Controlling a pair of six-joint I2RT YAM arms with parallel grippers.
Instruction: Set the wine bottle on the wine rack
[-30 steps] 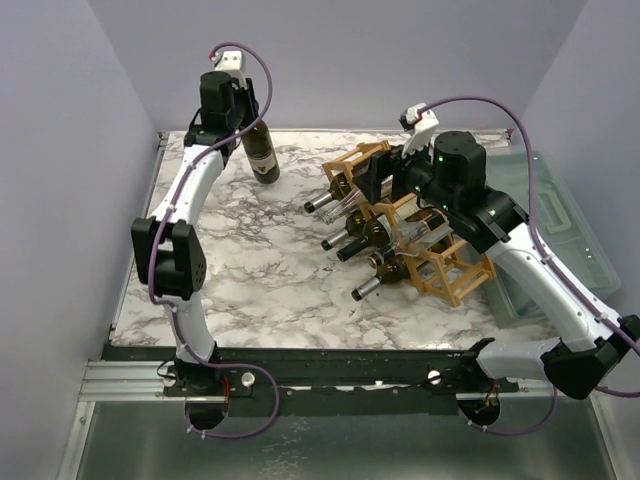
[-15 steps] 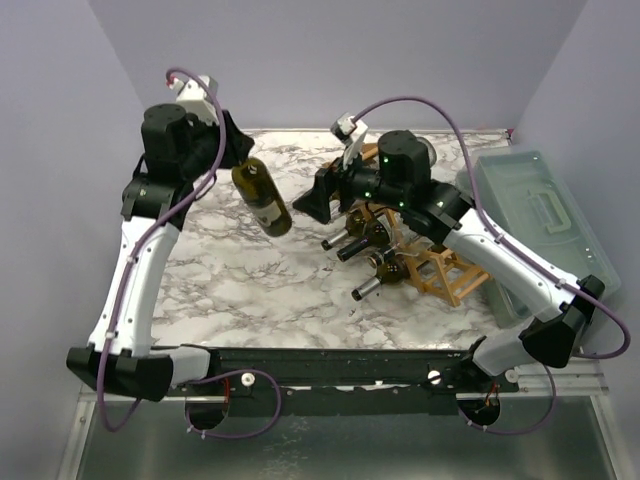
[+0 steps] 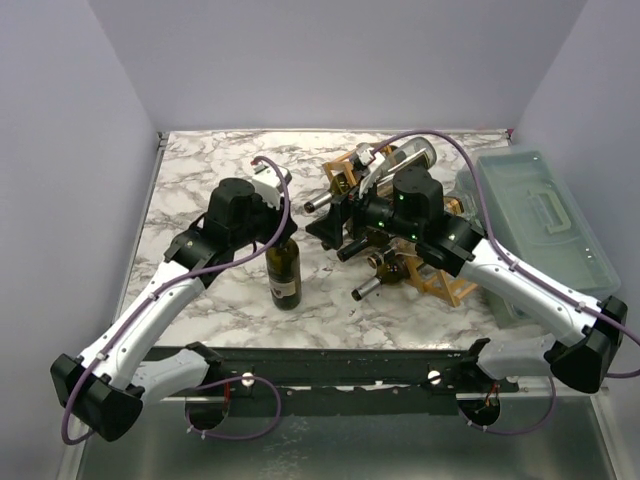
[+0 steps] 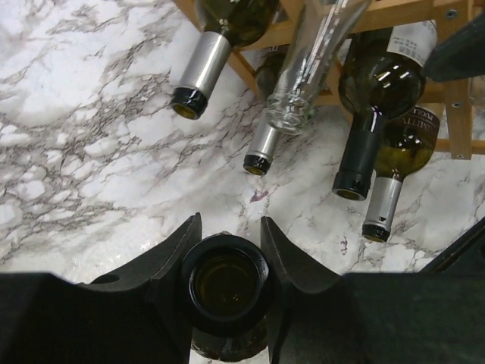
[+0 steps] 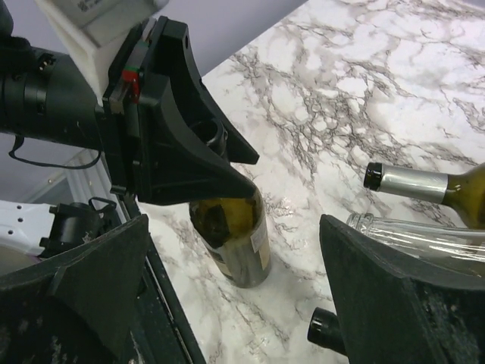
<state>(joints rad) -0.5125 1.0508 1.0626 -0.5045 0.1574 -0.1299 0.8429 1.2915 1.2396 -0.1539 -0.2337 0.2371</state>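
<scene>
A dark green wine bottle (image 3: 285,278) with a pale label stands upright, its base at the marble, left of the wine rack. My left gripper (image 3: 281,240) is shut on its neck; in the left wrist view the open mouth (image 4: 227,283) sits between my fingers (image 4: 170,258). The light wooden wine rack (image 3: 447,277) holds several lying bottles, necks pointing left; its sticks show in the left wrist view (image 4: 394,11). My right gripper (image 3: 328,222) is open and empty, just right of the bottle. In the right wrist view (image 5: 235,250) it faces the bottle (image 5: 239,243).
A translucent grey-green lidded box (image 3: 545,215) stands at the right edge behind the rack. Bottle necks (image 4: 193,76) and a clear glass bottle (image 4: 303,83) stick out of the rack towards the held bottle. The table's front rail (image 3: 330,365) is near.
My left arm has carried the bottle from the back left, tilted in mid-air, down to the front middle, now upright. My right gripper has swung left off the rack towards the bottle.
</scene>
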